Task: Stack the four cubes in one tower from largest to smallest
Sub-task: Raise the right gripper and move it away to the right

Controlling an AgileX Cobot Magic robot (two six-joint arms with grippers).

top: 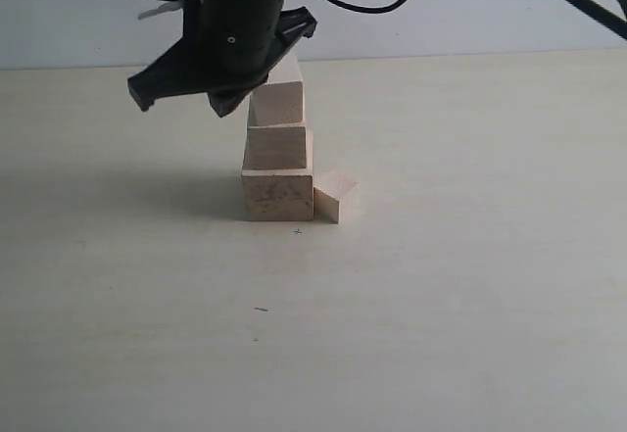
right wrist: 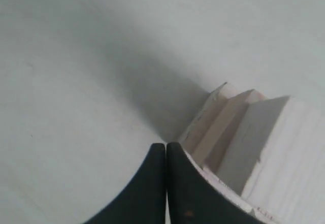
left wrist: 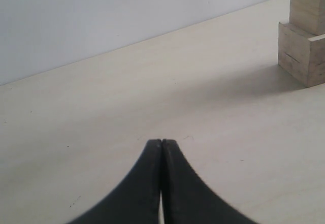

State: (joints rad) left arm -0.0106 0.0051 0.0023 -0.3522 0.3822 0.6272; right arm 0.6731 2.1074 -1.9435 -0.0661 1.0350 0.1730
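Note:
Three pale wooden cubes stand as a tower: the largest (top: 278,197) at the bottom, a narrower one (top: 278,148) on it, and a third (top: 278,105) on top. Beside the base, on the table, lies the smallest cube (top: 336,195), touching or nearly touching it. My right gripper (top: 223,101) hangs shut and holding nothing just left of the tower's top, partly hiding the third cube. The right wrist view looks down the stepped tower (right wrist: 231,125) next to the shut gripper (right wrist: 166,145). My left gripper (left wrist: 161,141) is shut and low over the table, far from the tower (left wrist: 304,51).
The pale tabletop (top: 470,305) stretches all round the tower, with a white wall (top: 460,21) behind it. Black cables (top: 362,3) hang above the tower. The left gripper does not show in the exterior view.

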